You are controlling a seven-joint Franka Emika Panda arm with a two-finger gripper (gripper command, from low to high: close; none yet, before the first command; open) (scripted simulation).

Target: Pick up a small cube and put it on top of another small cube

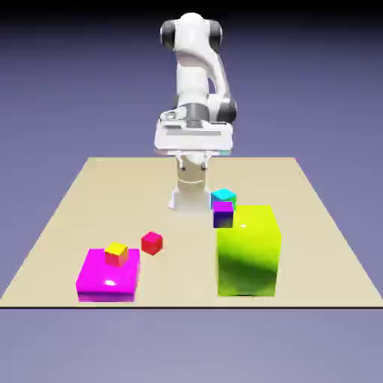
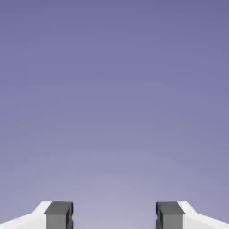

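Small all-red cube (image 1: pixel 152 242) flat on table, beside magenta slab (image 1: pixel 108 278)

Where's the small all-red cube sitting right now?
In the exterior view, the small all-red cube sits on the tan table, left of centre, just beyond the magenta slab's far right corner; the hand view misses it.

Bench layout with cubes, a slab and a block

On the bench (image 1: pixel 67 217), a low slab (image 1: pixel 107 278) is set near the front edge toward the exterior view's left, and a small cube (image 1: pixel 116 253) is carried on its top, close to the slab's far edge. A second small cube (image 1: pixel 152 241) is placed on the bench just behind and right of the slab, apart from it. A tall block (image 1: pixel 249 250) is found toward the exterior view's right, well apart from the slab. Two more small cubes are seen at the block's far left corner, one (image 1: pixel 223 197) in front of the other. The arm (image 1: pixel 196 82) is raised behind everything, at the far side.
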